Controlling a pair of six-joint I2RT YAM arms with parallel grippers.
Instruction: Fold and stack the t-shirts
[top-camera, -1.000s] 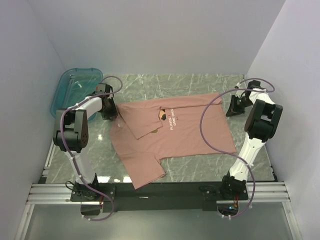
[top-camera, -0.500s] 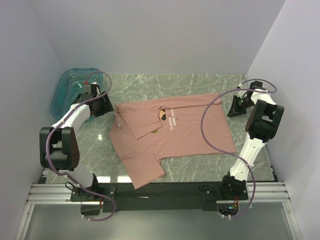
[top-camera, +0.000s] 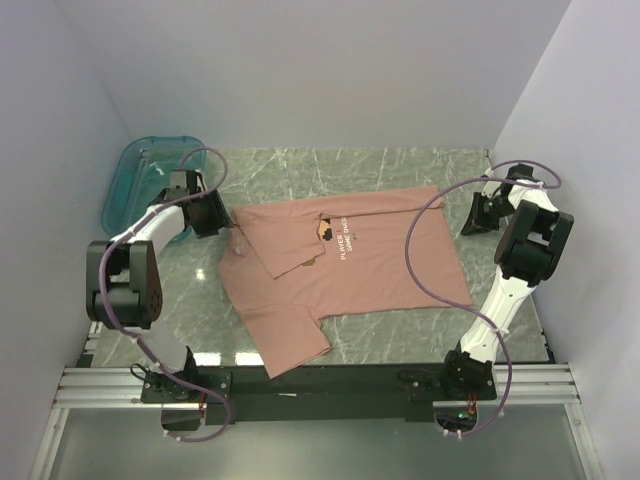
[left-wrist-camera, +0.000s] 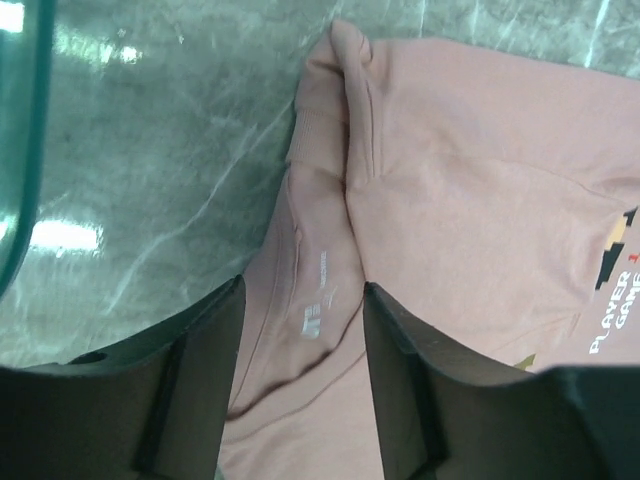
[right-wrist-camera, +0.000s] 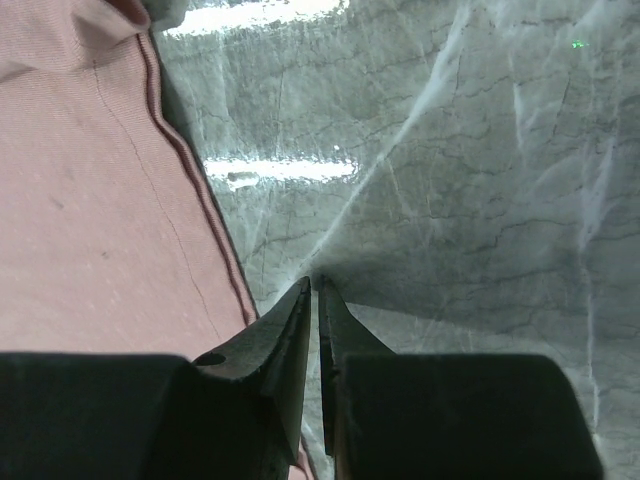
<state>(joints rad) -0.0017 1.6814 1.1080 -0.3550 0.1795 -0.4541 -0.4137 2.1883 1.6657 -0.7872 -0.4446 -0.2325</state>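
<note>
I hover the left gripper (left-wrist-camera: 302, 290), jaws apart, over the collar of the t-shirt (top-camera: 345, 265) to pinch it for folding, while the right gripper (right-wrist-camera: 314, 285) sits closed and empty beside its hem.

Robotics lab test cell. Closed in on three sides by plain white panels (top-camera: 320, 70), upper half of the top view. Floored with a grey-green marble-pattern table (top-camera: 400, 165). Fitted along the bottom edge with an aluminium rail (top-camera: 330, 398), carrying the left arm (top-camera: 125, 285) and right arm (top-camera: 527, 245), each looped with purple cable (top-camera: 404, 245). Equipped with a teal plastic tray (top-camera: 125, 185), upper left.
</note>
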